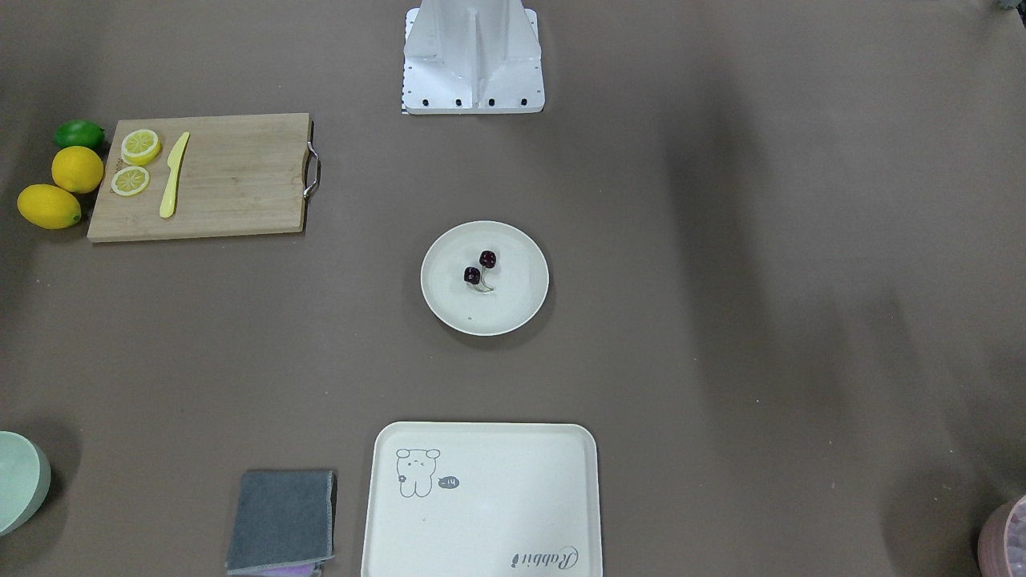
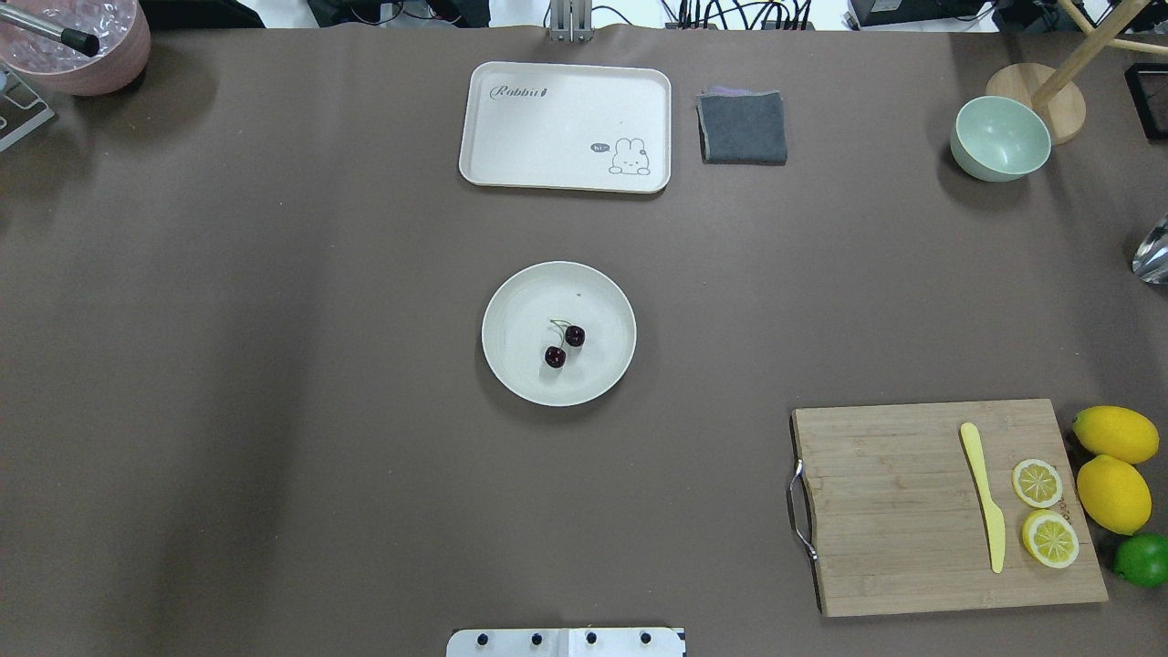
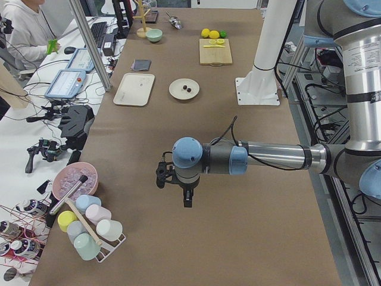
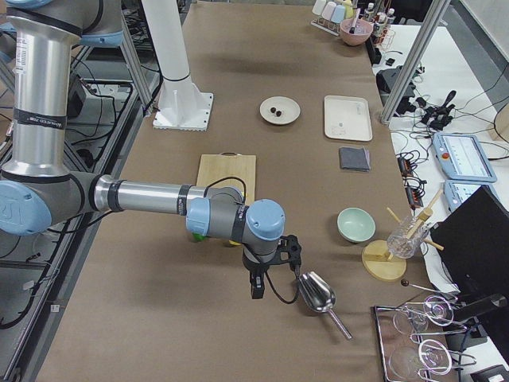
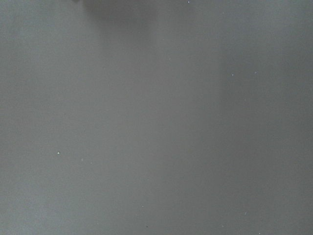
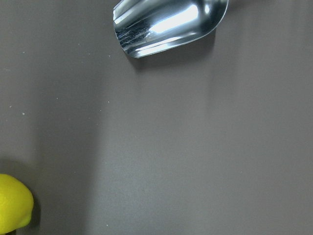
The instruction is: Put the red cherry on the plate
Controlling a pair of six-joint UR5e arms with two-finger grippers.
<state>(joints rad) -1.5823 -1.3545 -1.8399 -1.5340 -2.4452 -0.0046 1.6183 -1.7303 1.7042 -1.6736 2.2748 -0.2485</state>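
Observation:
The red cherry (image 1: 479,268), a pair of tiny dark fruits on pale stems, lies on the round off-white plate (image 1: 513,304) at the table's middle, also seen from overhead as the cherry (image 2: 564,346) on the plate (image 2: 529,310). My left gripper (image 3: 188,199) hangs over bare table far from the plate, toward the table's left end. My right gripper (image 4: 256,288) hovers at the opposite end, beside a metal scoop (image 4: 318,293). Both grippers show only in side views, so I cannot tell whether they are open or shut. The left wrist view shows only brown tabletop.
A wooden cutting board (image 2: 912,511) carries a yellow knife (image 2: 984,497) and lemon slices (image 2: 1049,537); whole lemons (image 2: 1113,493) and a lime (image 2: 1145,558) lie beside it. A cream tray (image 2: 566,123), grey cloth (image 2: 743,128) and green bowl (image 2: 999,139) stand along the far edge.

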